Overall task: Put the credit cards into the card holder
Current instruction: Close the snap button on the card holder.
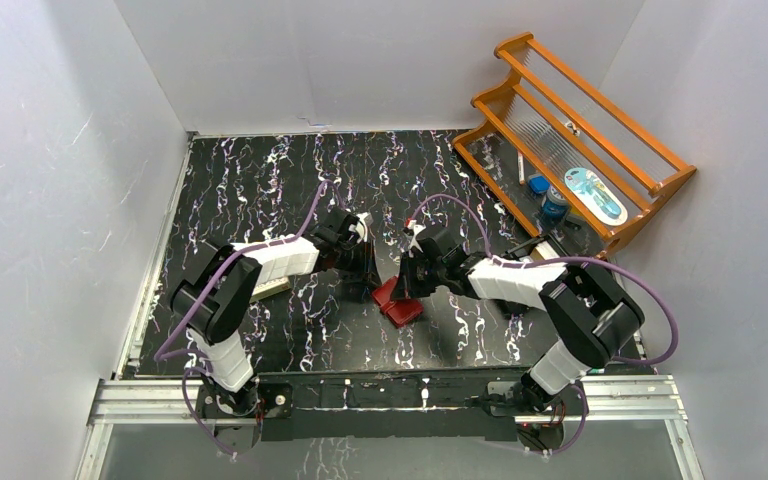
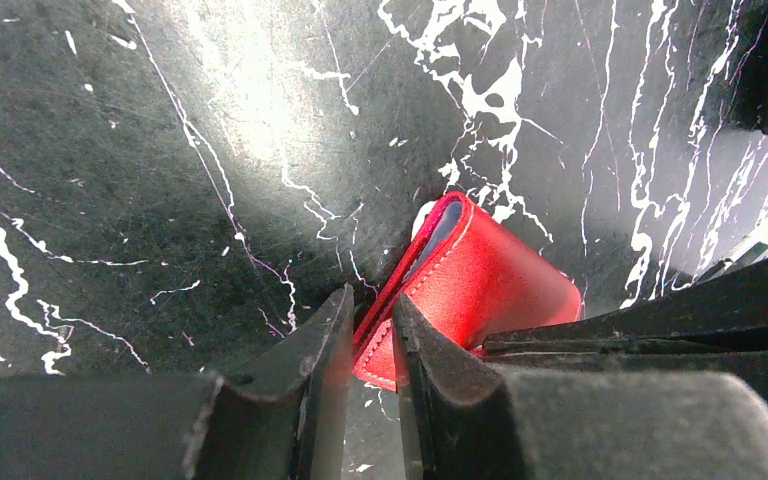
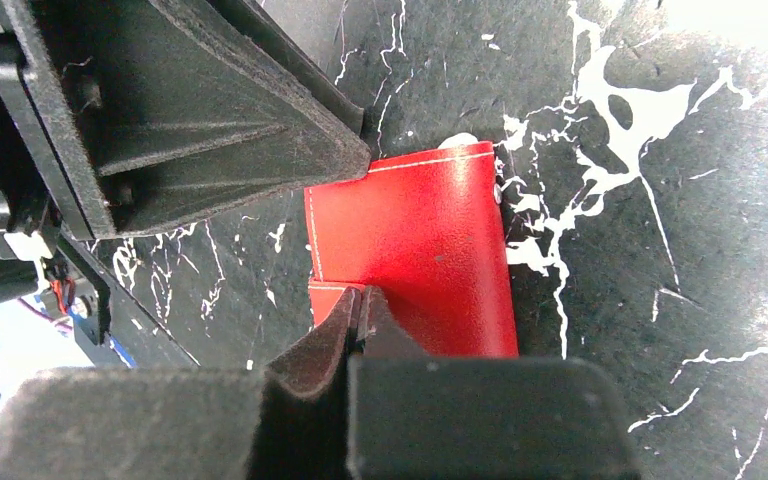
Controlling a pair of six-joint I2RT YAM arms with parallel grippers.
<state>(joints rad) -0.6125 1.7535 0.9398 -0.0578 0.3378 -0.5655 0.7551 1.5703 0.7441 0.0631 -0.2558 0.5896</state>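
Bright overhead light glares on the marbled table [image 2: 250,120]; the left hand [image 2: 372,310] looks soft.

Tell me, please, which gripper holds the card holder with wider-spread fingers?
The left gripper, straddling a thick edge of the card holder; the right gripper pinches nearly closed.

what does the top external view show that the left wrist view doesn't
Only the top external view shows the whole left arm and right arm, and an orange wooden rack in the far right corner. Only the left wrist view shows the left tool pinching the card holder at its edge, and the pale bluish lining inside the fold. Both show the red holder lying on the black marbled table.
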